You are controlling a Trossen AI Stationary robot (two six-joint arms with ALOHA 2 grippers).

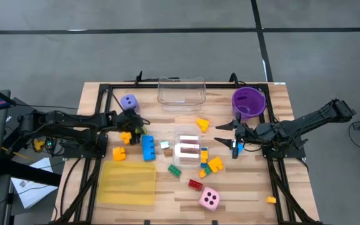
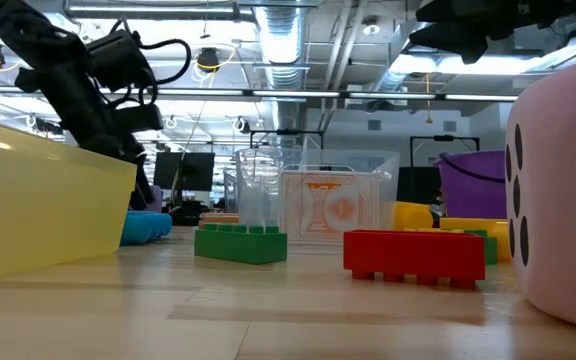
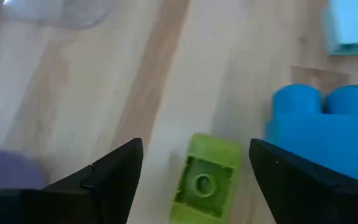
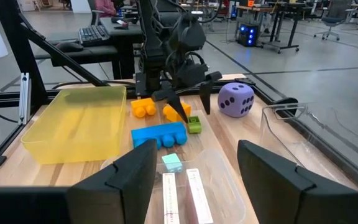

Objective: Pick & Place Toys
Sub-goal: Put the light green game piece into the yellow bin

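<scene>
My left gripper [image 1: 140,129] is open and low over the table. Its fingers stand on either side of a small light-green brick [image 3: 205,180] without touching it. The brick lies flat on the wood, and the right wrist view [image 4: 194,124] shows it too. A blue brick [image 3: 328,124] lies beside it, also seen in the high view [image 1: 149,148]. Two orange bricks [image 1: 125,136] and a purple die [image 1: 129,102] are close by. My right gripper [image 1: 227,128] is open and empty right of centre, near a yellow shape [image 1: 202,124].
A yellow translucent tray [image 1: 127,183] sits at the near left. A clear box [image 1: 181,92] and a purple bowl [image 1: 249,101] stand at the far edge. A clear box with cards [image 1: 188,149] is at centre, with green [image 1: 174,169], red [image 1: 195,184] and yellow [image 1: 215,164] bricks and a pink die [image 1: 209,199] nearer.
</scene>
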